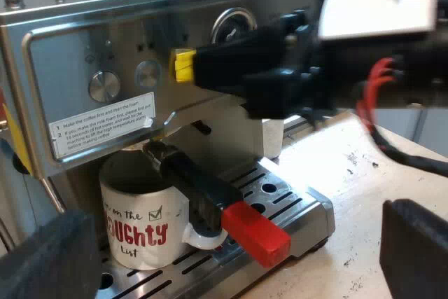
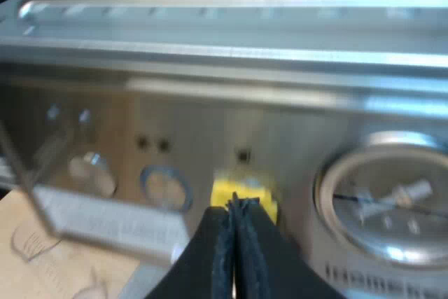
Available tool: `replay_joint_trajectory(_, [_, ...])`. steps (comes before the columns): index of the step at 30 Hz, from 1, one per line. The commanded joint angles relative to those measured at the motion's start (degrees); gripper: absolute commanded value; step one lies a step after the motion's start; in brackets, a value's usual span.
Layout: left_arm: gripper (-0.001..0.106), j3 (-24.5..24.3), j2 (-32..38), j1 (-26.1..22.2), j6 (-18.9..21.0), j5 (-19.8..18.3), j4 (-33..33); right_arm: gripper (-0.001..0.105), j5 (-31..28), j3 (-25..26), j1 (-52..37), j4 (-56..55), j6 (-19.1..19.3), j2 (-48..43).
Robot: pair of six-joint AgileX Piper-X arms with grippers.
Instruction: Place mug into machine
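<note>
**Mug on drip tray, under locked holder**

Mug (image 1: 136,222): white glazed ceramic with red lettering. It stands upright on the slotted steel drip tray (image 1: 308,215) of the espresso machine (image 1: 84,40), directly under the holder (image 1: 199,190). The holder's dark handle juts out across the mug's rim and ends in a glossy red block (image 1: 255,232).

My left gripper (image 1: 231,250) is spread wide and empty, facing the mug, with blunt black fingers (image 1: 416,243).

My right gripper (image 2: 234,208) is pinched closed on nothing. Its tips are at a yellow button (image 2: 246,192) on the brushed-metal panel, near the round glass gauge (image 2: 392,201).
</note>
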State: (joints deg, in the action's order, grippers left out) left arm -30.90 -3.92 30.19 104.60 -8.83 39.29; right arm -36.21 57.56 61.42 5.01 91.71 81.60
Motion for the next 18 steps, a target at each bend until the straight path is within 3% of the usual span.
replay_joint_trajectory(1, [0.082, -0.4, 0.2, 0.3, 0.2, -0.2, -0.1, 0.0, 0.4, 2.4, -1.5, 0.8, 1.2, 1.5])
replay_joint_trajectory(6, [0.082, -0.4, 0.2, 0.3, 0.2, -1.1, -0.1, 0.0, 0.3, 3.6, -4.2, 0.8, 1.2, 4.1])
replay_joint_trajectory(12, [0.082, -0.4, 0.2, 0.3, 0.2, -1.0, -0.1, 0.0, -4.0, 3.6, -6.7, 0.5, 2.7, 4.7])
replay_joint_trajectory(18, [0.082, -0.4, 0.2, 0.3, 0.2, -1.0, -0.1, 0.0, -3.6, 3.6, -7.6, 0.4, 2.8, 4.4])
